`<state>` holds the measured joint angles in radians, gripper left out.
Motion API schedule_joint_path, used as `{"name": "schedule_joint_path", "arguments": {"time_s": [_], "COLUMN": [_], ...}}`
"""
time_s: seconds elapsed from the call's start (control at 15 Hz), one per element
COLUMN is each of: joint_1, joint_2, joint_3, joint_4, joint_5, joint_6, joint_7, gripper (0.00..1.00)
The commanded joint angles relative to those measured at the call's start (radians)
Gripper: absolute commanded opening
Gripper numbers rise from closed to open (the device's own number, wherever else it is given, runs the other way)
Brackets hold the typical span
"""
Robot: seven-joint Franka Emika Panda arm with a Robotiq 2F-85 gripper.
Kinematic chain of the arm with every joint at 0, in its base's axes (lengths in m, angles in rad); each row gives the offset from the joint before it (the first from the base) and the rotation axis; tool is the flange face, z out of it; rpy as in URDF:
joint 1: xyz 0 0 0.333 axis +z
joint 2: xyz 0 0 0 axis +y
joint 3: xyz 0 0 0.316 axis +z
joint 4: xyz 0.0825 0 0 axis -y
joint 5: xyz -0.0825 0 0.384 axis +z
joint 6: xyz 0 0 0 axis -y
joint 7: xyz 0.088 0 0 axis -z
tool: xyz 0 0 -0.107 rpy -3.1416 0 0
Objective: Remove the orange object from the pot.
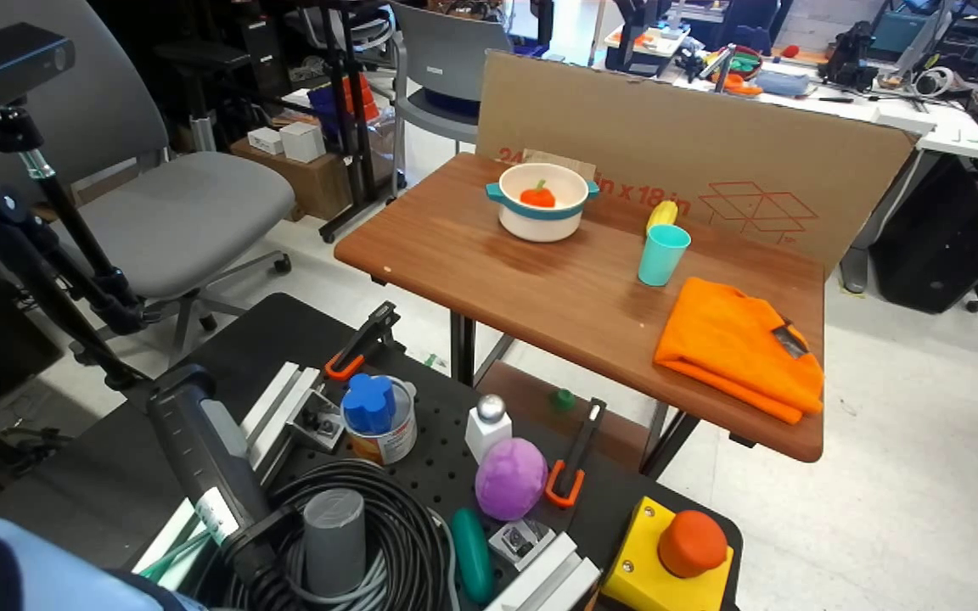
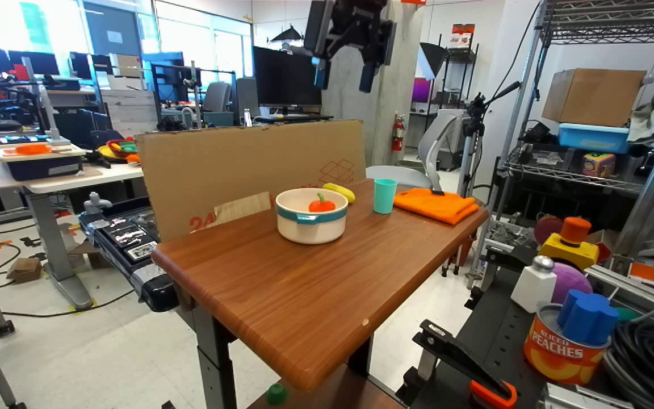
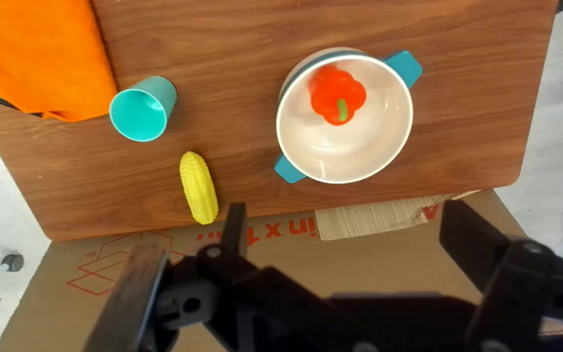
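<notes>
Two fingers (image 2: 367,78) spread wide; gripper (image 2: 343,83) points down, well above tabletop (image 2: 273,284). Wrist view, from pot (image 3: 355,144): cup (image 3: 143,108) 9 o'clock, corn (image 3: 199,188) 8. Pot walls ring orange pepper (image 3: 337,95).

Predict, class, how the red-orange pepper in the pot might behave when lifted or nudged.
The red-orange pepper may slip, as its skin looks smooth. Its rounded, lobed shape suggests it could roll if nudged, though the pot around it should limit that.
</notes>
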<state>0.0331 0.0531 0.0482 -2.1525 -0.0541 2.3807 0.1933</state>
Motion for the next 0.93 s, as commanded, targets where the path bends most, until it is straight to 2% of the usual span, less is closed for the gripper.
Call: {"name": "schedule_joint_path", "arguments": {"time_s": [0.0,0.53,0.87], "joint_1": [0.020,0.038,0.045], "joint_2": [0.116,0.321,0.416], "joint_3": [0.002,-0.006,-0.004], "joint_4": [0.081,0.224,0.295], "joint_5": [0.013,0.034,0.032], "joint_6": [0.035,-0.038,-0.146], "joint_7": [0.023,0.009,-0.006], "gripper": [1.00,1.00,1.00]}}
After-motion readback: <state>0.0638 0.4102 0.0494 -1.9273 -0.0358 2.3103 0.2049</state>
